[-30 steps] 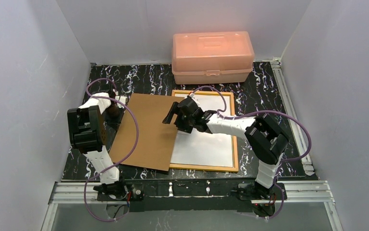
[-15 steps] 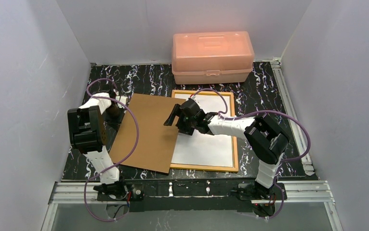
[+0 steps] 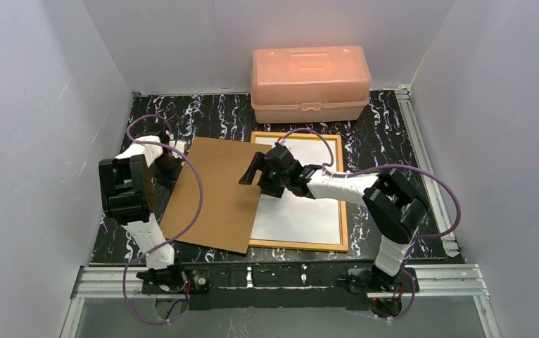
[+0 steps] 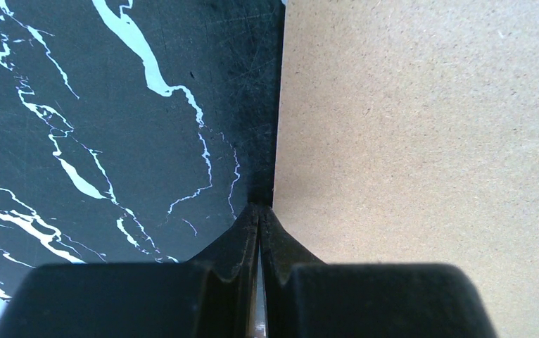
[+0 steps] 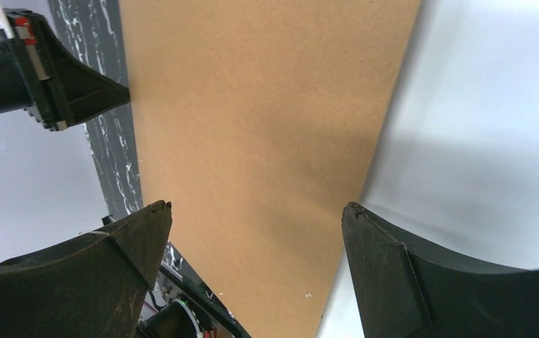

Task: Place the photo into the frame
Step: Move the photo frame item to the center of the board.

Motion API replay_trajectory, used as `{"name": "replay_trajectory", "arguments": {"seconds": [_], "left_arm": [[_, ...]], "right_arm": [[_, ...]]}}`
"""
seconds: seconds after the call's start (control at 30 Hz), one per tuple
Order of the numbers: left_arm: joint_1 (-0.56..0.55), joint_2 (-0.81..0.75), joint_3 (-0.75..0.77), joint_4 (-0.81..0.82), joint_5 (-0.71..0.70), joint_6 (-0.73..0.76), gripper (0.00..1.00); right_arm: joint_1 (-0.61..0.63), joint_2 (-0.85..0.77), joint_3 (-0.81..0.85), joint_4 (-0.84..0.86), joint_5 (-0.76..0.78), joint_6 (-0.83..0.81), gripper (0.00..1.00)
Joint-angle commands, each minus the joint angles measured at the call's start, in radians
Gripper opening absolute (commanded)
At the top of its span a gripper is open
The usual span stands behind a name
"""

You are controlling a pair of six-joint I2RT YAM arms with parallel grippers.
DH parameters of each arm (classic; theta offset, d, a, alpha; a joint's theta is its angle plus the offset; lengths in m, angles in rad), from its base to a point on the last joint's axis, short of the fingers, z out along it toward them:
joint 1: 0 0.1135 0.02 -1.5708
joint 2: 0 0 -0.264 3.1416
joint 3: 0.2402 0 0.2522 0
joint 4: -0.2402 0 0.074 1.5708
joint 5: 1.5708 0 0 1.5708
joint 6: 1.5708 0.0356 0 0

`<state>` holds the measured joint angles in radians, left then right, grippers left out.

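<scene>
While the frame [image 3: 296, 246] lay flat right of centre, its inside white, the right gripper [image 5: 256, 205] hung wide open above the brown board [image 3: 217, 190] overlapping its left side; the left gripper [image 4: 260, 211], pinched shut, sat at the board's left edge.

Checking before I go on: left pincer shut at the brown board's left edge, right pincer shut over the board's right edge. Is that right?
Not quite. The right pincer is open, not shut: the right wrist view shows its fingers standing wide apart over the right edge of the brown board. The rest holds: the left pincer is shut at the board's left edge.
</scene>
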<state>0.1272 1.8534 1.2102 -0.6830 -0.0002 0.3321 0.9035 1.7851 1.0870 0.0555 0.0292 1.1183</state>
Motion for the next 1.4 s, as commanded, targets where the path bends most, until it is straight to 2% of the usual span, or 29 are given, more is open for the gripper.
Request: {"name": "replay_trajectory", "arguments": {"seconds": [0.0, 1.37], "left_arm": [[-0.021, 0.047, -0.045, -0.039, 0.109, -0.025, 0.0], [-0.021, 0.039, -0.02, -0.06, 0.106, -0.022, 0.0]], "right_arm": [[0.001, -0.065, -0.013, 0.024, -0.002, -0.027, 0.98], [-0.012, 0.004, -0.03, 0.037, -0.022, -0.035, 0.97]]}}
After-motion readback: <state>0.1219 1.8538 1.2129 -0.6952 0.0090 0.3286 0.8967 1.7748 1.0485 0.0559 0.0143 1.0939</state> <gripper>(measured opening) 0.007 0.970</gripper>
